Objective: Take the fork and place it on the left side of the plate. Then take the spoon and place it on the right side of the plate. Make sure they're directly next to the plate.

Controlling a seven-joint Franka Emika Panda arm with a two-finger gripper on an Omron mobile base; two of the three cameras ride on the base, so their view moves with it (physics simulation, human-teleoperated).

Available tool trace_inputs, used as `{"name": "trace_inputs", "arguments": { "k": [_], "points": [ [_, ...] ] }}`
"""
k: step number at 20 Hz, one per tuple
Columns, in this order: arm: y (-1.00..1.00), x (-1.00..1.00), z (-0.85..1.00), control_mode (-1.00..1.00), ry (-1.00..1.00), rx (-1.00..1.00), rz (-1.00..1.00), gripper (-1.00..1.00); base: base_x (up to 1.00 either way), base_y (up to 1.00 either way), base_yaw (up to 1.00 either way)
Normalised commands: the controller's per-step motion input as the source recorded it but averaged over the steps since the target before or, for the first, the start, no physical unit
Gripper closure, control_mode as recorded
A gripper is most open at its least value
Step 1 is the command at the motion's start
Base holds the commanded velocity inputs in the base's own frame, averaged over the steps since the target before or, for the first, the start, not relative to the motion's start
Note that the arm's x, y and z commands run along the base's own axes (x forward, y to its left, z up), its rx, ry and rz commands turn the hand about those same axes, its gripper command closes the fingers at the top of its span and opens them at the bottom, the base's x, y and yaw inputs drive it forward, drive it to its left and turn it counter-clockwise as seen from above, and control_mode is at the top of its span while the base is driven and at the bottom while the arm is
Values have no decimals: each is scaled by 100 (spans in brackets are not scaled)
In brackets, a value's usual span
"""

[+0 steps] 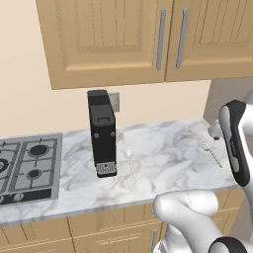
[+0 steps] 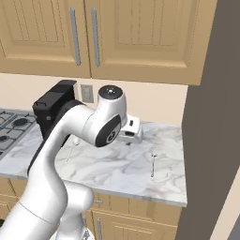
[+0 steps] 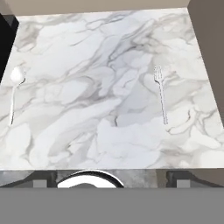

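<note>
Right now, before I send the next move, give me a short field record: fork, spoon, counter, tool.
fork: lies flat on the counter, tines toward the wall, near the right end
spoon: lies flat on the counter, bowl toward the wall, beside the black appliance
counter: white marble, stove on its left
tool: open, holding nothing, above the counter

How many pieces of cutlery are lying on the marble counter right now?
2. The spoon lies at the counter's left side beside the black appliance; the fork lies toward the right, about midway between the wall and the front edge. Others may be hidden behind the arm.
</note>
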Motion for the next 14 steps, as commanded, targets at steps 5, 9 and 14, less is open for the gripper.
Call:
{"name": "trace_inputs", "arguments": {
  "k": [5, 9, 14],
  "points": [
    [-29, 29, -55, -100, 6, 0, 0, -100, 0, 0, 0],
    [-48, 15, -55, -100, 8, 4, 0, -100, 0, 0, 0],
    [-43, 24, -54, -100, 5, 0, 0, -100, 0, 0, 0]
  ]
}}
